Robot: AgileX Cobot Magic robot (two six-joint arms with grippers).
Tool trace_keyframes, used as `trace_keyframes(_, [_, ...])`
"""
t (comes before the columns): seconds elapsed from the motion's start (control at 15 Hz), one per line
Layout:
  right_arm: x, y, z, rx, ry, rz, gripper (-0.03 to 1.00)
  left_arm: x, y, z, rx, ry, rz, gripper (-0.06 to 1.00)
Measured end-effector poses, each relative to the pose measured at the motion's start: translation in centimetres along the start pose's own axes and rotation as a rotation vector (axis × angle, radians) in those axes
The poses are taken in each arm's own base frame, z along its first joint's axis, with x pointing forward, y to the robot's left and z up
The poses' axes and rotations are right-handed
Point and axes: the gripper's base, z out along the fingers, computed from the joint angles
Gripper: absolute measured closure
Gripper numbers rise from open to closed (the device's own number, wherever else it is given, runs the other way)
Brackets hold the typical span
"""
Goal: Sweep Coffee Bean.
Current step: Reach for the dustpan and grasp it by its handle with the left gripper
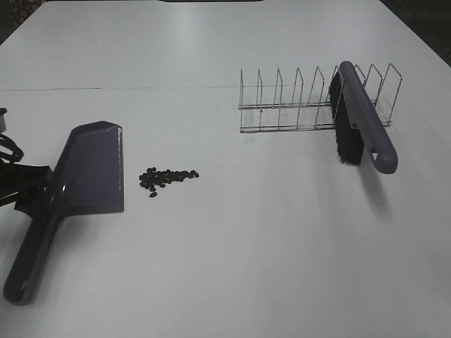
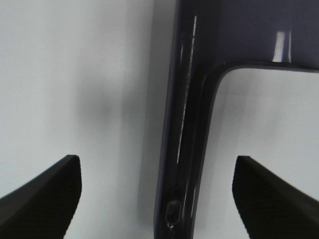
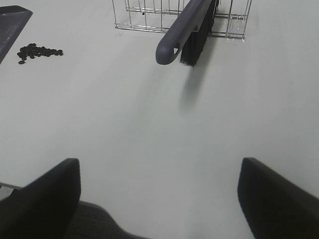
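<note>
the high view alone lays out the whole white table (image 1: 282,267). the coffee beans (image 1: 168,177) lie in a small loose cluster on the bare top, just beside the purple-grey dustpan (image 1: 88,169) on its right and not in it. they are well apart from the wire rack (image 1: 296,105), where the brush (image 1: 363,123) rests with its black bristles down.

only the left wrist view shows the left gripper (image 2: 157,174) clearly. its two dark fingers are spread wide, one on each side of the dustpan's handle, neither touching it. in the high view this arm is just a dark shape at the table's left edge.

the right gripper (image 3: 159,184) appears only in its own wrist view. its fingers are parted and hold nothing, above bare table and facing the brush and rack.
</note>
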Motion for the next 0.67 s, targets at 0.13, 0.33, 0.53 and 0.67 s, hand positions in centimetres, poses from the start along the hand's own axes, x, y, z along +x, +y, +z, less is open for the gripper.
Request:
trace_keyframes(0.13, [0.0, 0.0, 0.0, 0.0, 0.0, 0.0, 0.22, -0.2, 0.0, 1.4, -0.002, 0.018, -0.006, 0.19])
trace_keyframes(0.33, [0.0, 0.0, 0.0, 0.0, 0.0, 0.0, 0.22, -0.3, 0.0, 4.4, -0.002, 0.087, -0.022, 0.19])
trace_keyframes(0.53, [0.0, 0.0, 0.0, 0.0, 0.0, 0.0, 0.22, -0.9, -0.1, 4.7, -0.001, 0.085, -0.023, 0.19])
trace_keyframes(0.67, [0.0, 0.0, 0.0, 0.0, 0.0, 0.0, 0.22, -1.7, -0.5, 4.8, 0.003, 0.075, -0.017, 0.19])
